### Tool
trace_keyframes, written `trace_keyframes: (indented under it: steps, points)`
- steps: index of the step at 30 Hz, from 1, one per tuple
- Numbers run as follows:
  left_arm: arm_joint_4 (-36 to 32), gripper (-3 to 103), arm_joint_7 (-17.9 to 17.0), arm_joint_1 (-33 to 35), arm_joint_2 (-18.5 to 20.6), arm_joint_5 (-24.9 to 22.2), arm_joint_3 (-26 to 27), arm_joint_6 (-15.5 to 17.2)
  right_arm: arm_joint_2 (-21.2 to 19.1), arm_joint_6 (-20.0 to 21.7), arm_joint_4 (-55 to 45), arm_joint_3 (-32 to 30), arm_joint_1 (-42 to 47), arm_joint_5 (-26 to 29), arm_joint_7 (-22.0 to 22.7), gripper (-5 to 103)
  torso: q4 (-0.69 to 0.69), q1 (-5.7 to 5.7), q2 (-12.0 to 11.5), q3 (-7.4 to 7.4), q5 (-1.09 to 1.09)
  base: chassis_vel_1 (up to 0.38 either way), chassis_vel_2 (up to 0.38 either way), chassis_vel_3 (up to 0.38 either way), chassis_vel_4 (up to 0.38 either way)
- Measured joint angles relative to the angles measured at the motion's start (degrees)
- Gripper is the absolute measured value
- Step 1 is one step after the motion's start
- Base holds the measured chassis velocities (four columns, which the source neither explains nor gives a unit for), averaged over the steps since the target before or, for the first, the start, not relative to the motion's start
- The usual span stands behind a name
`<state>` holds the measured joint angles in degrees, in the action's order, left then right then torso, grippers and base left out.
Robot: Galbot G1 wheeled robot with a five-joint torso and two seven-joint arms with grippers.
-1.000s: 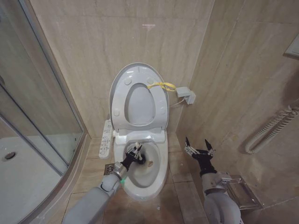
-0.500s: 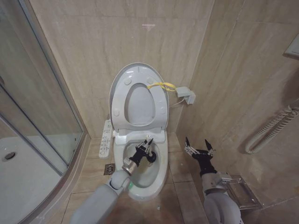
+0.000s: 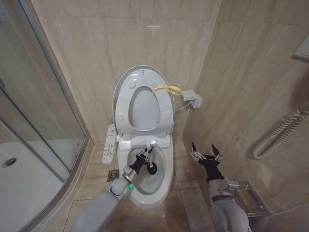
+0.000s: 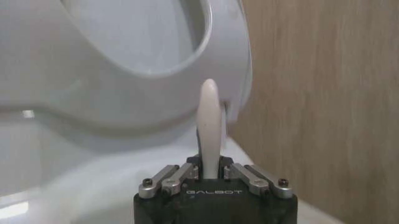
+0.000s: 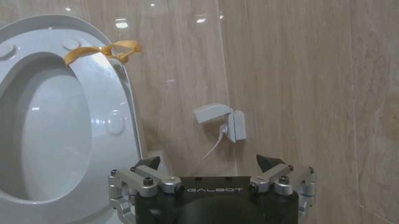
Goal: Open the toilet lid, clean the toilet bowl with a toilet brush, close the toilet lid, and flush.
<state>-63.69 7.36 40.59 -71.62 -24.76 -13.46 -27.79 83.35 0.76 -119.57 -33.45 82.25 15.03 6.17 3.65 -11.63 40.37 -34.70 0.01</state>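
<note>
Left gripper: clamped on the toilet brush handle, inside the toilet bowl.
Right gripper: fingers apart, holding nothing, beside the bowl.
Toilet lid: upright behind the left gripper.

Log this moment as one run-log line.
phase: scrubbing | left gripper: shut on toilet brush, inside toilet bowl | right gripper: open, idle beside bowl | toilet lid: up

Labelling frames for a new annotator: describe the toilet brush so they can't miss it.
Start at the white toilet bowl against the tiled wall, with its toilet lid raised upright. Over the bowl's opening the left gripper is shut on a thin white stick; that is the toilet brush, dark bristle head down in the bowl. The right gripper hangs open beside the bowl, holding nothing.
</note>
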Motion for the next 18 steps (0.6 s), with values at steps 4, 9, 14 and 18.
trace_keyframes:
  steps: [4, 9, 14, 18]
  points:
    - [-4.4, 17, -0.8, 0.5, -0.5, 0.7, -0.3, 0.2, 0.0, 0.0, 0.0, 0.0, 0.0, 0.0, 0.0, 100, 0.04, 0.00, 0.0, 0.01, -0.02, 0.000, 0.000, 0.000, 0.000]
    - [-8.4, 17, -1.4, 2.1, -1.5, 1.3, -2.2, 1.0, 0.0, 0.0, 0.0, 0.0, 0.0, 0.0, 0.0, 100, 0.02, 0.00, 0.0, 0.01, 0.00, 0.000, 0.000, 0.000, 0.000]
    - [-7.3, 17, -1.1, 2.3, -1.9, 2.1, -2.5, 0.7, 0.0, 0.0, 0.0, 0.0, 0.0, 0.0, 0.0, 100, 0.02, 0.00, 0.0, 0.01, -0.01, 0.000, 0.000, 0.000, 0.000]
    - [-3.4, 17, -0.5, 1.3, -0.9, 2.3, -1.8, 0.3, 0.0, 0.0, 0.0, 0.0, 0.0, 0.0, 0.0, 100, 0.02, 0.00, 0.0, 0.02, -0.01, 0.000, 0.000, 0.000, 0.000]
